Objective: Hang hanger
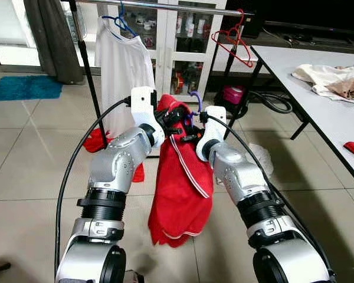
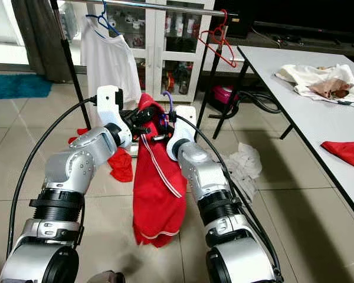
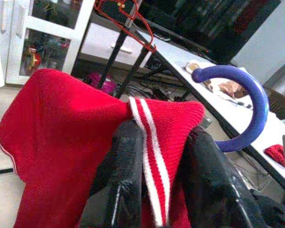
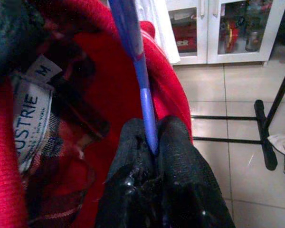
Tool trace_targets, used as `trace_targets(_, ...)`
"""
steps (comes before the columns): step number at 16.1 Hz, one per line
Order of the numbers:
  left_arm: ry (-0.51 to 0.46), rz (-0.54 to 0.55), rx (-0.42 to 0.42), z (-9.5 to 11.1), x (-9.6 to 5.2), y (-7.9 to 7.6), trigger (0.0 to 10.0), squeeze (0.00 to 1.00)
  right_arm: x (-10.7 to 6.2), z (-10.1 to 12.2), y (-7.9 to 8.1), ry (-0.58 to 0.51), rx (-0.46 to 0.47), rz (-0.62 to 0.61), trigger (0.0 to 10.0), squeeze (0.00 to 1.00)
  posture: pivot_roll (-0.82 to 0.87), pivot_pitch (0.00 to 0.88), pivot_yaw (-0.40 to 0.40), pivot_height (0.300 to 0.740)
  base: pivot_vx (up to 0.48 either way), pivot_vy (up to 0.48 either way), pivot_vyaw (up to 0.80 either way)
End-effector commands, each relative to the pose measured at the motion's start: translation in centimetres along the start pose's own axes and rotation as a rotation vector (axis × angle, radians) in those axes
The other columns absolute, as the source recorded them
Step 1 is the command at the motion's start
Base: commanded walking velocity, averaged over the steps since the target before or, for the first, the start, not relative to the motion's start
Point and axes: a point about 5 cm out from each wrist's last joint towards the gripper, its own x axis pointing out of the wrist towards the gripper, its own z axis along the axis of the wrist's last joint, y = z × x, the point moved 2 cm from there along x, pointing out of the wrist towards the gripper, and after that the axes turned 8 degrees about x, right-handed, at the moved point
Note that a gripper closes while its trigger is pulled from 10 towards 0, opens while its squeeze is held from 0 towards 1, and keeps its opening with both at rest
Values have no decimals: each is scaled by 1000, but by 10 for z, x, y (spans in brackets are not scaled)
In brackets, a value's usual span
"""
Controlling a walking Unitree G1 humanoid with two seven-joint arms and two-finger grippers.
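A red garment (image 1: pixel 180 188) with white stripes hangs between my two arms in front of the clothes rail (image 1: pixel 159 6). It is on a blue hanger whose hook (image 3: pixel 249 107) sticks up above the collar. My left gripper (image 3: pixel 164 190) is shut on the striped red collar (image 3: pixel 152 142). My right gripper (image 4: pixel 154 156) is shut on the blue hanger's neck (image 4: pixel 145 95), beside the garment's label (image 4: pixel 31 118). The rail stands behind and above the hook (image 1: pixel 195 97).
A white shirt (image 1: pixel 124 71) on a blue hanger and a bare red hanger (image 1: pixel 236 41) hang on the rail. A white table (image 1: pixel 324 100) with clothes stands at the right. Clothes lie on the tiled floor by the rail's foot (image 2: pixel 242 165). A glass cabinet (image 1: pixel 183 41) stands behind.
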Motion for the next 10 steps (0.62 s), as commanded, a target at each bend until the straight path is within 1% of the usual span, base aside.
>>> trace_targets(1,-16,-14,33,12,2,-5,10000,1000,0,14,-4,-43,-9,-11,10000,0,-31,0,-64,740,0,0,0)
trace_targets(7,-4,-22,46,14,-2,-3,10000,1000,-1,11,-12,-38,-3,-30,10000,0,-39,0,-66,740,0,0,0)
trace_targets(8,11,-44,78,14,-2,-3,10000,1000,-2,13,-20,-47,-11,-56,10000,0,-38,0,-51,740,0,0,0)
trace_targets(9,18,-52,89,13,-2,-3,10000,1000,-2,14,-22,-50,-11,-63,10000,0,-38,0,-51,740,0,0,0)
trace_targets(10,17,-106,170,15,-7,-3,10000,1000,-6,18,-35,-81,26,-112,10000,0,-37,0,-52,740,0,0,0)
